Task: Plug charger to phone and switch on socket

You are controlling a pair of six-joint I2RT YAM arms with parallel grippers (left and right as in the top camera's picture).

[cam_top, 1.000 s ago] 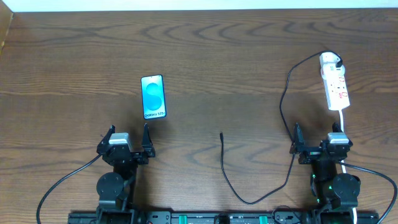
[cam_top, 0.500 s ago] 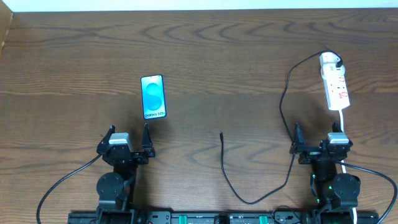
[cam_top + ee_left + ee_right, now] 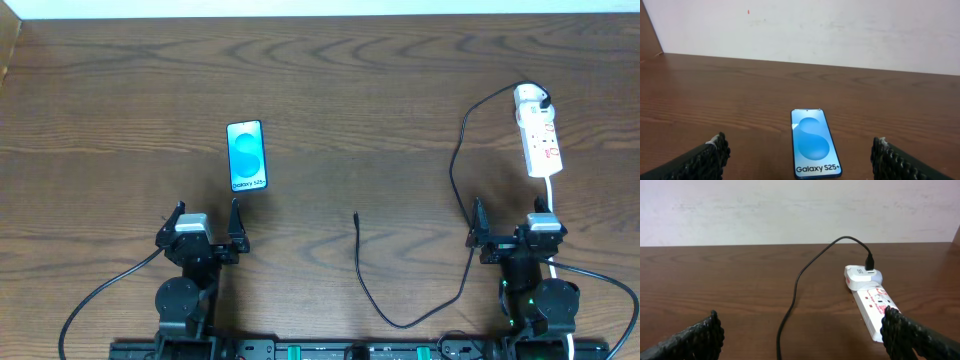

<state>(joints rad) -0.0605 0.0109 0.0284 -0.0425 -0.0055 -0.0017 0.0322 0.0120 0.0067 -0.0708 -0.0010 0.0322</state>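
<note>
The phone (image 3: 247, 156) lies flat, blue screen up, left of centre; it shows in the left wrist view (image 3: 815, 143) just ahead of my open, empty left gripper (image 3: 204, 228) (image 3: 800, 157). The black charger cable (image 3: 455, 170) runs from its free tip (image 3: 356, 214) at mid-table in a loop to its white plug head (image 3: 532, 98), seated in the far end of the white socket strip (image 3: 541, 141). My right gripper (image 3: 513, 232) (image 3: 800, 335) is open and empty, with the cable (image 3: 790, 305) on the table and the strip (image 3: 871, 302) ahead to the right.
The strip's thick white cord (image 3: 551, 195) runs down toward the right arm's base. The dark wooden table (image 3: 340, 80) ends at a white wall (image 3: 805, 30) at the far side.
</note>
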